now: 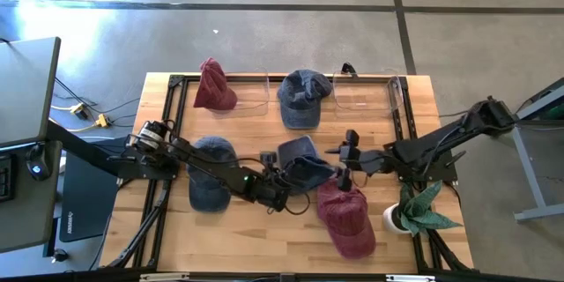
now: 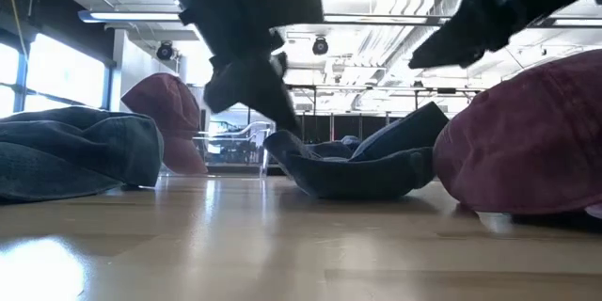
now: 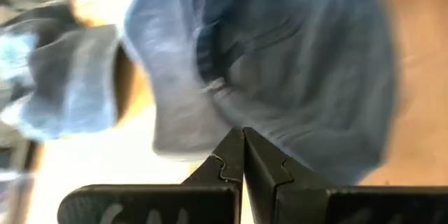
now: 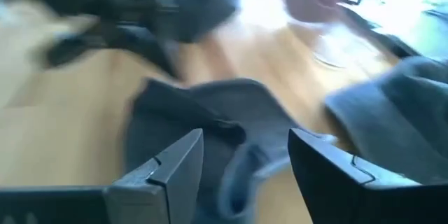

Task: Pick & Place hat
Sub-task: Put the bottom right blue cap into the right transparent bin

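Nearest the front edge of the pale wooden table (image 1: 264, 238) lies a maroon fabric cap (image 1: 345, 216), and just right of it stands a small white pot holding a green leafy plant (image 1: 419, 209). Left of the maroon cap, toward the table's left side, a faded dark-blue denim cap (image 1: 211, 174) rests flat under the left arm.

At the table's middle sits the upturned dark-blue denim cap (image 1: 301, 164) — its hollow facing up, brim raised, as the low view (image 2: 362, 162) shows. Both grippers are near it. The left gripper (image 1: 271, 173) reaches in from the left at the cap's left edge; in its wrist view the two dark fingers (image 3: 231, 164) are pressed together, tips touching, with blue cloth right behind them, though whether any cloth is pinched between them cannot be told. The right gripper (image 1: 347, 164) comes from the right, at the cap's right edge, its fingers (image 4: 175, 164) partly open over the cap's folds (image 4: 210, 133).

Farther back, along the rear edge, a second maroon cap (image 1: 212, 85) stands peaked at the left, and another blue denim cap (image 1: 302, 97) sits beside it — with clear plastic stands (image 1: 366, 92) between and to the right.
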Controlling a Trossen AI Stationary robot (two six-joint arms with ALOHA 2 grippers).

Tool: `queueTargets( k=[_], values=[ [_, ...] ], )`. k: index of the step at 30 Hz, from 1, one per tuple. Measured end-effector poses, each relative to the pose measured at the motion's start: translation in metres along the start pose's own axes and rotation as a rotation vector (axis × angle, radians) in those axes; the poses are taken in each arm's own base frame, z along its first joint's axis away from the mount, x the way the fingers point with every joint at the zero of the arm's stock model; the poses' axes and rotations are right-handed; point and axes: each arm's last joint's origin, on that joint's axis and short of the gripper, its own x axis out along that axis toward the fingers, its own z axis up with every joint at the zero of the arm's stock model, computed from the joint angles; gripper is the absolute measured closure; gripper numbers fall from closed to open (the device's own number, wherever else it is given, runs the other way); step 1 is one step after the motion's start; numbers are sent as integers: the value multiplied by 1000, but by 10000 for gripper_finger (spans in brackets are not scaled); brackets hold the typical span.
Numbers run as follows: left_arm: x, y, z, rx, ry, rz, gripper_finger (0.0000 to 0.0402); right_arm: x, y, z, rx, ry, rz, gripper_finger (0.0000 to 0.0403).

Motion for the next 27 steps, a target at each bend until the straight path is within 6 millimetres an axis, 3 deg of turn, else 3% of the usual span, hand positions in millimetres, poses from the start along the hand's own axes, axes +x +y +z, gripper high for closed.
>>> queueTargets(
  k=[6, 8, 12, 14, 20, 27],
  values=[
    [0, 4, -10, 5, 77, 79, 401, 2, 29, -7, -196, -17, 180, 205],
    [-5, 7, -13, 0, 92, 116, 401, 11, 39, -8, -257, 13, 186, 209],
    [-24, 18, -17, -72, 86, 152, 401, 36, 60, 8, -339, 125, 169, 211],
    [-27, 16, -28, -69, 107, 139, 401, 50, 68, 17, -388, 227, 156, 205],
    [-24, -12, -52, -132, 64, 34, 401, 86, 75, 30, -501, 612, 151, 178],
    [-26, -42, -73, -183, -37, -81, 401, 129, 79, 7, -548, 822, 186, 192]
  ],
)
